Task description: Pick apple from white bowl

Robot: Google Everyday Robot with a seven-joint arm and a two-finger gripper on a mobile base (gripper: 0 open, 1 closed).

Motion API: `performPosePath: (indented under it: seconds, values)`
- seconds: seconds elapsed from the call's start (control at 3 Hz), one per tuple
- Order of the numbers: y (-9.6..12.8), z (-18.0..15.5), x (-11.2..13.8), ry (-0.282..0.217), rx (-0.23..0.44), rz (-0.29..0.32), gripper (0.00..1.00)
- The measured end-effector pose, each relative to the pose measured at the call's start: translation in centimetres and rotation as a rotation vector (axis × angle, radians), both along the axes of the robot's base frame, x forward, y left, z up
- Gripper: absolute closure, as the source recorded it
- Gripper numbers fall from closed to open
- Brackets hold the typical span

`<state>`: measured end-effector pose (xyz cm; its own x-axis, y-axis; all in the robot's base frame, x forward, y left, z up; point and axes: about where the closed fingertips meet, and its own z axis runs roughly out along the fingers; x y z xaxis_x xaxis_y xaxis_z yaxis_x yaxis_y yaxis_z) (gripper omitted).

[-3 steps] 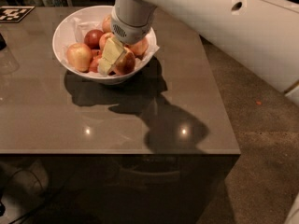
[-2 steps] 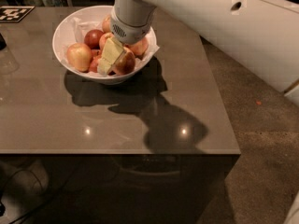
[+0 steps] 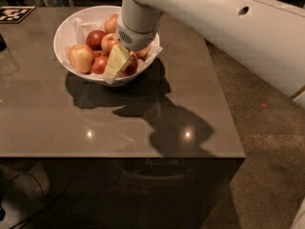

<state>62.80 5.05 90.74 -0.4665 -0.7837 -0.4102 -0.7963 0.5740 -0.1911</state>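
The white bowl (image 3: pixel 62 30) stands on the far left part of a grey-brown table (image 3: pixel 143 123) and holds several apples on crumpled white paper. A red apple with a yellow-orange blush (image 3: pixel 109 42) lies near the bowl's middle. My gripper (image 3: pixel 116 64), pale yellow below a grey wrist, reaches down into the front right of the bowl, just in front of that apple and right beside a dark red apple (image 3: pixel 130 65). The white arm comes in from the upper right and hides the bowl's right side.
A paler yellow-orange apple (image 3: pixel 80 57) lies at the bowl's left and a dark red one (image 3: pixel 95 37) behind it. A black-and-white marker tag (image 3: pixel 11 13) lies at the table's far left corner. The table's right edge drops to a speckled floor (image 3: pixel 267 128).
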Motion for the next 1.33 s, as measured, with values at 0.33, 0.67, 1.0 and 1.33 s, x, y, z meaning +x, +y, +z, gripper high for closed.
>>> performPosePath:
  seconds: [0.33,0.67,1.0,1.33]
  values:
    - [0.00,0.00,0.00,0.000,0.000,0.000,0.19]
    - [0.00,0.00,0.00,0.000,0.000,0.000,0.43]
    - [0.00,0.00,0.00,0.000,0.000,0.000,0.64]
    - [0.01,0.03,0.00,-0.001,0.000,0.001,0.89]
